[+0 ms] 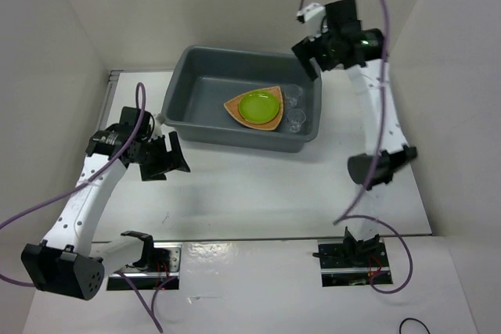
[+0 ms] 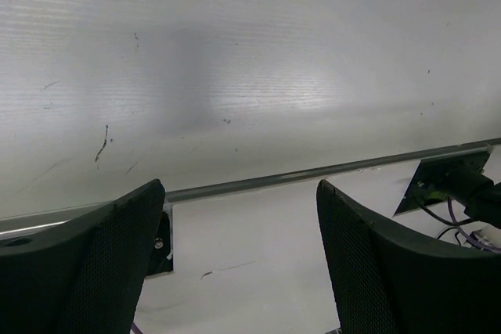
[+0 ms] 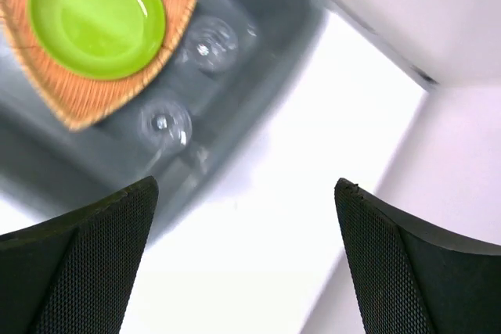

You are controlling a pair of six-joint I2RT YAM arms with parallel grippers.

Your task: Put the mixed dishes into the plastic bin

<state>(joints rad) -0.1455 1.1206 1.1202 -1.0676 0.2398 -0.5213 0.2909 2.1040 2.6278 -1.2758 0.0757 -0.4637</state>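
The dark grey plastic bin [image 1: 196, 84] stands at the back middle of the table. Inside it the lime-green plate [image 1: 259, 105] lies on the tan woven plate [image 1: 235, 108], with two clear cups [image 1: 296, 119] to their right. The right wrist view shows the green plate [image 3: 95, 15], the woven plate [image 3: 94, 99] and the cups [image 3: 164, 124]. The small cream dish is out of view. My right gripper [image 1: 311, 59] is open and empty, above the bin's right end. My left gripper [image 1: 166, 158] is open and empty, left of the bin's front, over bare table.
White walls enclose the table on the left, back and right. A metal strip [image 2: 313, 171] runs along the table's near edge, with the arm bases [image 1: 351, 260] in front of it.
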